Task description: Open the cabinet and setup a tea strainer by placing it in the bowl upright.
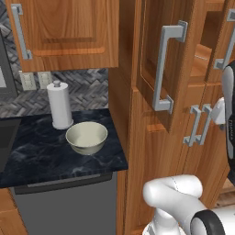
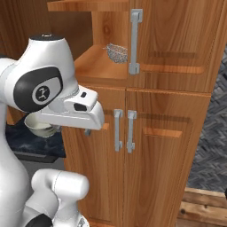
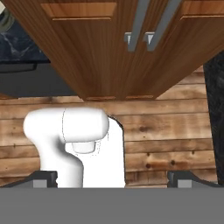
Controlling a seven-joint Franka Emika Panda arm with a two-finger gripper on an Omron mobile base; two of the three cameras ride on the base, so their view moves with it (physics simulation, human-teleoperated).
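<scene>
The tall cabinet door (image 1: 176,59) stands swung open, and its long grey bar handle (image 2: 134,42) faces the left base view. On the shelf behind it lies the silver mesh tea strainer (image 2: 117,52). The cream bowl (image 1: 87,137) sits upright on the dark marble counter (image 1: 50,158); its rim (image 2: 37,126) peeks out behind my arm. My gripper (image 2: 88,131) hangs below shelf height in front of the lower doors and points down. In the hand view its fingertips (image 3: 43,178) stand far apart, open, with nothing between them.
A paper-towel roll (image 1: 59,104) stands just behind the bowl. Below the open shelf is a pair of shorter doors with short grey handles (image 2: 123,131). A grey appliance front (image 1: 64,206) sits under the counter. Wooden floor planks (image 3: 175,131) lie below the hand.
</scene>
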